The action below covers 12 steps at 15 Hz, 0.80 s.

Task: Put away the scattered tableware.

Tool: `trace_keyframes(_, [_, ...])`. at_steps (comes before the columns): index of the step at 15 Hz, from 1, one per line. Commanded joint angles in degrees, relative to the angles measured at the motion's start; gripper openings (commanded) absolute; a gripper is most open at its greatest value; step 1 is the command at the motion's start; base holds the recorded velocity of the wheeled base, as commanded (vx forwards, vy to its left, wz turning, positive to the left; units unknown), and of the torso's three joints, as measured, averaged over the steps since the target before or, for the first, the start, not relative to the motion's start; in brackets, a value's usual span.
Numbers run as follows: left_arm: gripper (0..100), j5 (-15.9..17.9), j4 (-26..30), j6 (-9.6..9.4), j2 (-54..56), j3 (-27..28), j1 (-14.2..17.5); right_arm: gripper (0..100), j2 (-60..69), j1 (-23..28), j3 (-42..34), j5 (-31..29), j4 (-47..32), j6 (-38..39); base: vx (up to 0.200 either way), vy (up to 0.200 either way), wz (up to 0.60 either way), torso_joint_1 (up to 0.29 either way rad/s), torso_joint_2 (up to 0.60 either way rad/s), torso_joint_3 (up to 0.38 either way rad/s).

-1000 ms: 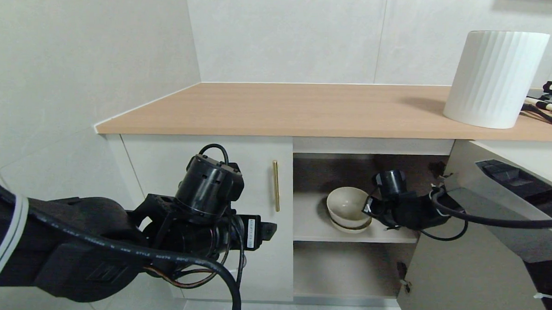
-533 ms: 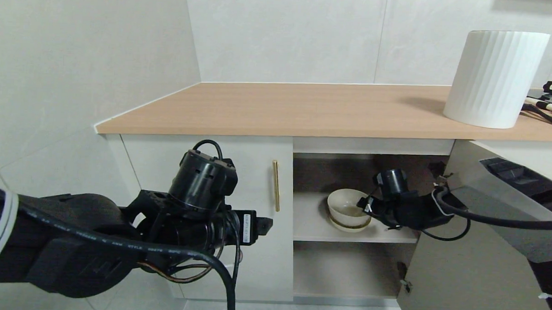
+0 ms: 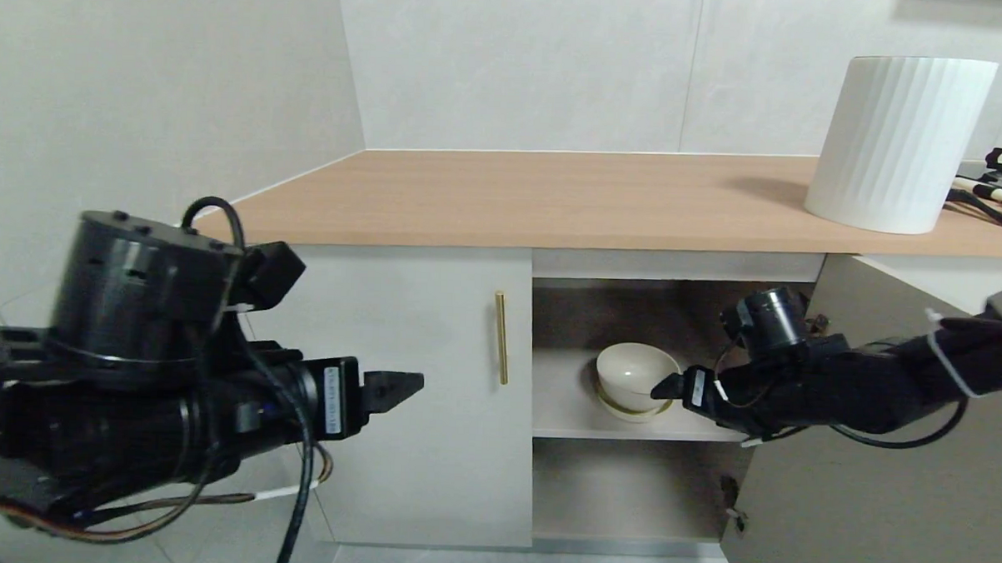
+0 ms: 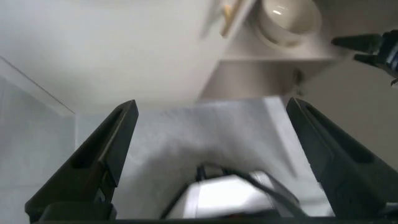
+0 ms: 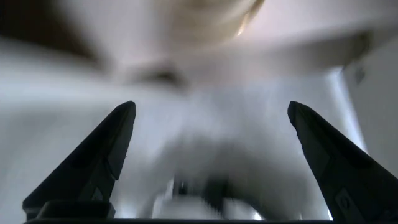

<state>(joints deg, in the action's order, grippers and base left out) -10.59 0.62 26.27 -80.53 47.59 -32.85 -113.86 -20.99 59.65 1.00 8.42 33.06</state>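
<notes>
A cream bowl (image 3: 636,374) sits atop a second dish (image 3: 630,412) on the upper shelf (image 3: 559,404) of the open cabinet. The right gripper (image 3: 666,389) is just beside it, fingers spread and empty. The left gripper (image 3: 399,388) hangs before the closed door (image 3: 432,337), fingers likewise wide apart.

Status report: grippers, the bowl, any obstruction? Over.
Left gripper open, empty, before closed door. Right gripper open, empty, close by bowl. Bowl upright on upper shelf, stacked on a dish. Right door open.
</notes>
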Motion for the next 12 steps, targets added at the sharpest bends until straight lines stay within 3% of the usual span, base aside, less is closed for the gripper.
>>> trace_keyframes(1, [100, 4.4, 2.0, 0.01, 10.7, -4.4, 1.8, 100, 18.1, -1.4, -10.6, 7.3, -6.8, -4.8, 0.000, 0.000, 0.00, 0.000, 0.00, 0.000])
trace_keyframes(5, [100, 5.2, 2.0, 0.01, 13.6, -8.0, 7.1, 100, 26.9, -3.9, -15.8, 7.2, -9.8, -8.5, 0.000, 0.000, 0.00, 0.000, 0.00, 0.000])
trace_keyframes(10, [100, 5.3, 1.8, -0.08, 14.8, -10.6, 7.1, 100, 28.5, -6.5, -15.8, 6.1, -11.7, -8.5, 0.000, 0.000, 0.00, 0.000, 0.00, 0.000])
trace_keyframes(12, [100, 5.1, 1.8, -0.43, 10.7, -4.8, 6.2, 100, 28.5, -7.0, -15.8, 4.3, -11.7, -8.5, 0.000, 0.000, 0.00, 0.000, 0.00, 0.000])
